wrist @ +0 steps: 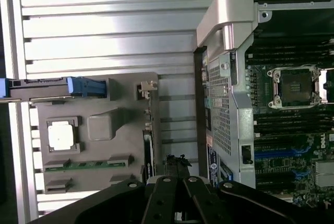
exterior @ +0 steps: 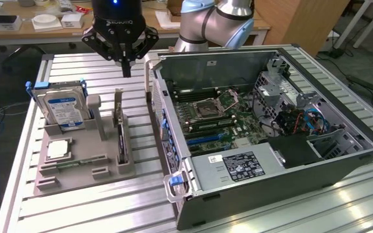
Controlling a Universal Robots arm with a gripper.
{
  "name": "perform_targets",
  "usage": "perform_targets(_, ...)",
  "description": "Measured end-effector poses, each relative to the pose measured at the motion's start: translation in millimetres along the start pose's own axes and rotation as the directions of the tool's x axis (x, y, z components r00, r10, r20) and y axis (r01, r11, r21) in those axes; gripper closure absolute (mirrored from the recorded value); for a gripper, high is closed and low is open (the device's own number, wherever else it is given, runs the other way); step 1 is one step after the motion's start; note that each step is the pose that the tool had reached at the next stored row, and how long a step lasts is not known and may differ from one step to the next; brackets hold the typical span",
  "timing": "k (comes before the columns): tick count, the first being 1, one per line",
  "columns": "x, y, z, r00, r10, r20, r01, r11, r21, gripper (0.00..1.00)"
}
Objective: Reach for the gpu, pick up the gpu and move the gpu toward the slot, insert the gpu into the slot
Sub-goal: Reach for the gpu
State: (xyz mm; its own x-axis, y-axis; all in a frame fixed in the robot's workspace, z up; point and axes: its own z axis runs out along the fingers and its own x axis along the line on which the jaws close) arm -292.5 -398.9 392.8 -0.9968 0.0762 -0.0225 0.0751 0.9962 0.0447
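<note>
Reading the fingers as pressed together with nothing between them, hanging high over the strip of worktop between the holder and the case, near the gpu but apart from it. Cannot tell which end of the card lies closest below. Putting progress at the reach step, early on: no contact, no grasp, no lift. Finding the gpu standing on edge in its groove along the case-side edge of the holder, silver bracket at the hard-drive end, untouched. Leaving the rest of the reach, the grasp, the carry and the insertion all undone. Seeing the case laid open side up at the exterior view's right, with the board exposed and the blue slot bare, no card seated as far as can be told. Counting outward: one pair of fingers, one gpu, one holder, one hard drive upright in blue rails at the holder's far corner, one square chip flat in its pocket, one green memory stick flat in a groove toward the front, one case, one board, one open socket with no chip in it. Making out two blue slots on the board from the wrist view, and cannot say which one is meant for the card.
</note>
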Motion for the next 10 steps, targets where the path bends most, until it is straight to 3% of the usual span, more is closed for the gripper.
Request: perform_targets(10,13.7,-1.1,-0.1,1.0000,0.000,-0.0007,0.000,1.0000,0.0001,0.90)
